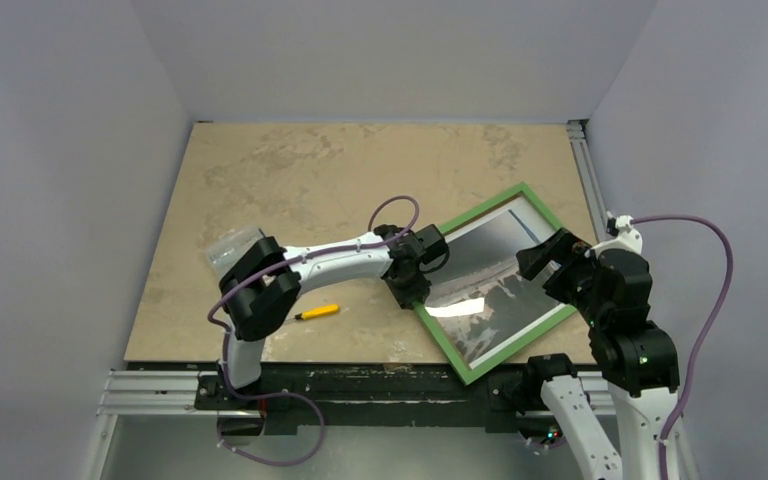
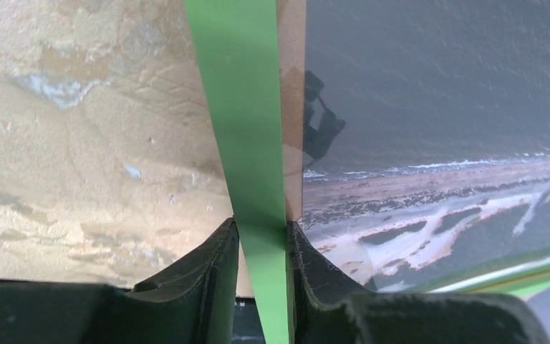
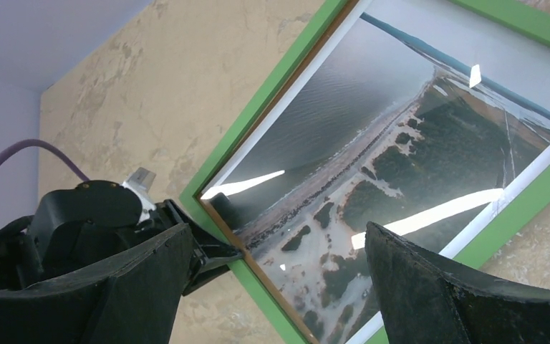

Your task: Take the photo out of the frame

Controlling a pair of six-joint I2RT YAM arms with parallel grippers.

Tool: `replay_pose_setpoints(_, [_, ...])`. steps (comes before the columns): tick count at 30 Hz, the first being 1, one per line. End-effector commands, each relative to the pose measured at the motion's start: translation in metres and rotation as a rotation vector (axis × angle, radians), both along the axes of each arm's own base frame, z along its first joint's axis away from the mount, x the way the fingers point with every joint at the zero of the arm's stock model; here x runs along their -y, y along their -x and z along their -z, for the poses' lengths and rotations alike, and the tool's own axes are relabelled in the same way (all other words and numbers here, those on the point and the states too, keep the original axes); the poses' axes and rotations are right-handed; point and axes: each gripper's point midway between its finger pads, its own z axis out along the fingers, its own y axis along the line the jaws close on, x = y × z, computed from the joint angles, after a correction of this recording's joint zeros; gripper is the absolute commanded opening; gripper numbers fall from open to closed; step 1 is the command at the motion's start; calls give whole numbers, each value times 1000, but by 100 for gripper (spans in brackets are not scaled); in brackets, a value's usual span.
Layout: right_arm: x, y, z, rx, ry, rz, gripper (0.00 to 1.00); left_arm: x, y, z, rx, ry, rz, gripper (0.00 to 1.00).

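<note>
Grey walls enclose a mottled beige worktop (image 1: 310, 190), and the frame (image 1: 442, 345) lies at an angle near its right near corner. In the overhead view, the frame's nearest corner reaches to or just past the near edge. The photo (image 1: 490, 290) sits inside the green moulding with its picture side up, a grey shoreline scene with a thin white border. Bright streaks of light reflect off its surface.

The left fingers (image 2: 208, 279) are clamped on the moulding of the side that faces the left edge of the worktop, one on the outer side and one on the picture side. A thin brown strip shows between the moulding and the print there. Whether it belongs to the frame or to a backing cannot be told.

The right fingers (image 3: 430, 294) are spread wide and hold nothing. They hang over the end of the frame nearer the right edge of the worktop, apparently without touching it, and the print is visible between them.

A yellow utility knife (image 1: 318, 312) lies on the worktop toward the near edge, under the left arm and well apart from the frame.

The task looks to be at its start. So far only the frame has been gripped. The print still lies in the frame, with no corner lifted, and no back panel can be seen from this side. What remains is probably to turn or tilt the frame to reach its back, free whatever holds the print in, and draw the print out. The glossy surface could let the fingers slip on it.
</note>
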Motion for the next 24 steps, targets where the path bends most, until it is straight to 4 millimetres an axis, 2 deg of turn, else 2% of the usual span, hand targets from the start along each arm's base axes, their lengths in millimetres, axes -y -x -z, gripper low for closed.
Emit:
replay_pose_setpoints(1, [3, 4, -16, 49, 6, 6, 89, 13, 4, -65, 37, 165, 56, 0])
replay_pose_setpoints(7, [3, 3, -14, 45, 9, 8, 90, 21, -9, -98, 137, 238, 142, 0])
replay_pose_setpoints(9, [4, 2, -12, 35, 17, 6, 90, 21, -8, -108, 149, 262, 159, 0])
replay_pose_setpoints(13, [6, 1, -9, 27, 32, 13, 90, 21, -6, -115, 141, 307, 140, 0])
replay_pose_setpoints(15, [0, -2, -5, 27, 20, -15, 89, 19, -6, -113, 113, 307, 135, 0])
replay_pose_setpoints(17, [-3, -5, 1, 22, 29, -45, 89, 26, -5, -114, 115, 340, 162, 0])
replay_pose_setpoints(20, [-21, -9, 15, -10, 5, -148, 89, 23, -12, -117, 144, 331, 186, 0])
replay_pose_setpoints(22, [-32, -10, 25, -28, -16, -218, 88, 26, -8, -137, 145, 384, 224, 0])
replay_pose_setpoints(24, [-40, -10, 36, -57, -28, -264, 88, 21, -17, -156, 237, 379, 226, 0])
